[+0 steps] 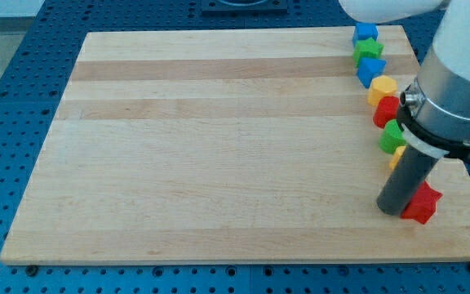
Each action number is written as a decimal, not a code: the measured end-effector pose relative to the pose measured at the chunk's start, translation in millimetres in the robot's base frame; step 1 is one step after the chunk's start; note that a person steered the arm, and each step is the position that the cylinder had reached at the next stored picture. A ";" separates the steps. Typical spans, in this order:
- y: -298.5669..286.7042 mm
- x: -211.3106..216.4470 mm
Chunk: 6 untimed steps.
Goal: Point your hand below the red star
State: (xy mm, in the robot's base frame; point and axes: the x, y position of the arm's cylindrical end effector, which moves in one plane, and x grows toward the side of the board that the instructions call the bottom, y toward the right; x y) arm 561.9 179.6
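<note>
Red star (pixel 423 204) sits near the wooden board's (pixel 219 147) lower right corner, my tip (pixel 392 209) touching its left side rather than below it, no jaws here to tell of, just a rod.

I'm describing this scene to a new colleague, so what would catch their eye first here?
First, the thick dark rod at the view's lower right, my tip pressed against the left side of the red star. Next, a curving line of coloured blocks along the wooden board's right edge, from a blue block at the view's top to a green one.
</note>
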 end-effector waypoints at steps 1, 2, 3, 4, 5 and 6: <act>-0.1 0.0; -13.4 1.4; -26.4 24.1; -14.7 48.5; 40.8 48.5; 86.4 48.3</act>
